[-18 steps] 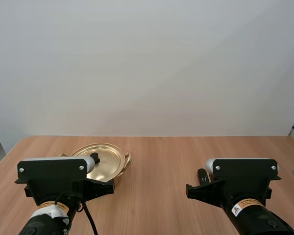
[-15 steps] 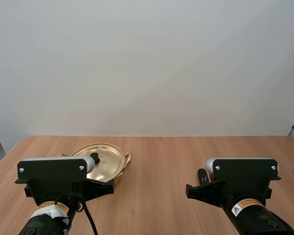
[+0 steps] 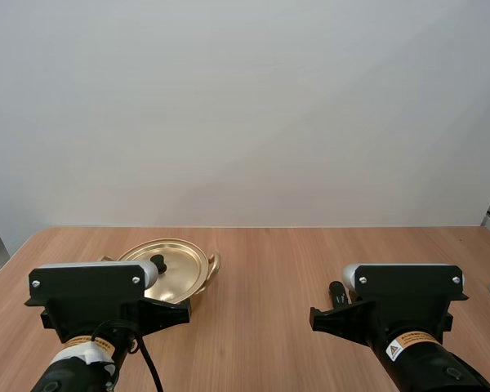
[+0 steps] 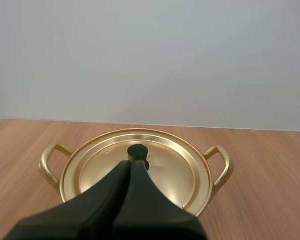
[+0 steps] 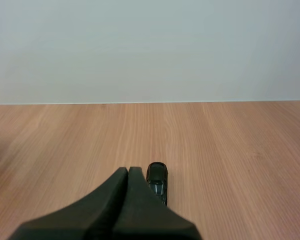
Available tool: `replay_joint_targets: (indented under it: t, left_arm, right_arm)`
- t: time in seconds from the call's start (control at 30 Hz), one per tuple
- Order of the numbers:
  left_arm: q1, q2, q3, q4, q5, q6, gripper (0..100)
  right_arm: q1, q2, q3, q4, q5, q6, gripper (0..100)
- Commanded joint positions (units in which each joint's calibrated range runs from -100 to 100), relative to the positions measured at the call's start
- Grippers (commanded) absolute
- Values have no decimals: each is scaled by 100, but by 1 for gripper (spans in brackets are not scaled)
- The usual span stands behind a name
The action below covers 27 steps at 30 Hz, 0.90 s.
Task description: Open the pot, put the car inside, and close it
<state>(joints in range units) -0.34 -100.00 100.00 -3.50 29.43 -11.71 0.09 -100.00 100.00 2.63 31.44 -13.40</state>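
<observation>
Stillness marks the last half second: neither arm nor any object has shifted. The left gripper is closed on nothing, its fingers pressed into one matte black wedge. Its tip sits just short of the round black knob on the lid, a shallow polished gold disc seated on the pot, which has a looped handle at each side. The right gripper is likewise closed and empty. The small glossy dark car lies just beside its tip, on its right. Beyond the pot and the car, the wood-grain table runs bare to its far edge.
</observation>
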Motion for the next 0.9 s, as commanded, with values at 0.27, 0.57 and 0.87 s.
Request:
replay_joint_targets:
  t: [0.27,0.57,0.87]
  left_arm:
    - [0,0,0,-2,5,0,0]
    - [0,0,0,-2,5,0,0]
    - [0,0,0,-2,5,0,0]
  right_arm:
    - [-3,0,0,5,-7,-4,0]
    - [-3,0,0,5,-7,-4,0]
    - [-3,0,0,5,-7,-4,0]
